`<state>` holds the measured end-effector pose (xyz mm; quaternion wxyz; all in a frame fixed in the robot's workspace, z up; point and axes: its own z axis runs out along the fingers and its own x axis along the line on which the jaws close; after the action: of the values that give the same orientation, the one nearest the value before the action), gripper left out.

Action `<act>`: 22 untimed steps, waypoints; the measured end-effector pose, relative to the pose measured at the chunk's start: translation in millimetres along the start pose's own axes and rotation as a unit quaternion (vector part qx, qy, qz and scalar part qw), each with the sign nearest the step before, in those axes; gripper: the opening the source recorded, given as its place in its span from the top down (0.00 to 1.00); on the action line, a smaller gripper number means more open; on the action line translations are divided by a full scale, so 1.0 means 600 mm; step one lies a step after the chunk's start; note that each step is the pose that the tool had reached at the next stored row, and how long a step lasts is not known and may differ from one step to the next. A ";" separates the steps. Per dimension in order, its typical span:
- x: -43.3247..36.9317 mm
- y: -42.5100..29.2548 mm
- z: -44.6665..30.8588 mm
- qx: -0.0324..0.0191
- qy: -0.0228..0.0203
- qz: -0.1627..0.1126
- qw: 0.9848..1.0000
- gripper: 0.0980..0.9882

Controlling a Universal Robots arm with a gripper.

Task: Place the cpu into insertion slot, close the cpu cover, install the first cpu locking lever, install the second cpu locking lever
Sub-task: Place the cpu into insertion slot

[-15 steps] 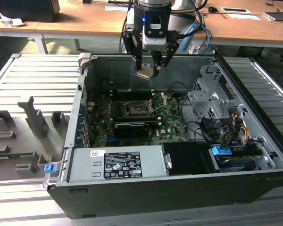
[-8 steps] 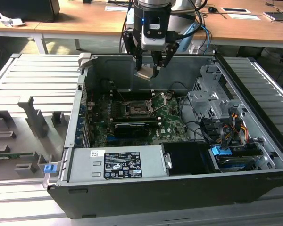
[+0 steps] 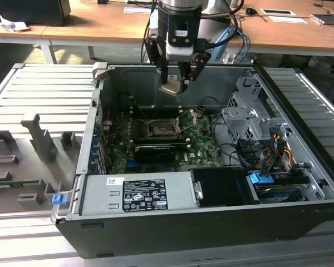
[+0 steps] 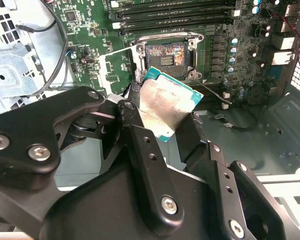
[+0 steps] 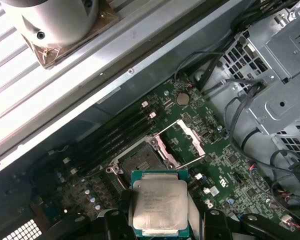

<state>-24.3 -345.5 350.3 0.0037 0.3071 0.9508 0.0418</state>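
The end effector (image 3: 175, 82) is clenched on two opposite edges of the cpu (image 5: 159, 205). It holds the square chip tilted, silvery top facing both wrist views, in the air above the bare insertion slot (image 5: 142, 159). The cpu cover (image 5: 194, 140) stands raised inside the computer case (image 3: 211, 228).

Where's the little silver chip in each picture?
Exterior view: the cpu hangs in the tool, above the insertion slot.
Second wrist view: cpu gripped, the insertion slot just beyond it.
First wrist view: cpu next to the insertion slot.
Shared landmark: the dark square insertion slot.
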 end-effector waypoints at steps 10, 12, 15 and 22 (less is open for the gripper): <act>0.000 -0.001 0.008 0.000 0.000 0.002 1.000 0.52; 0.000 -0.001 0.009 0.000 0.000 0.002 1.000 0.52; 0.000 -0.001 0.011 0.000 0.000 0.002 1.000 0.52; 0.000 -0.001 0.014 0.000 0.000 0.004 1.000 0.52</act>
<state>-24.3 -345.5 341.8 0.0035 0.3105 0.9497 0.0417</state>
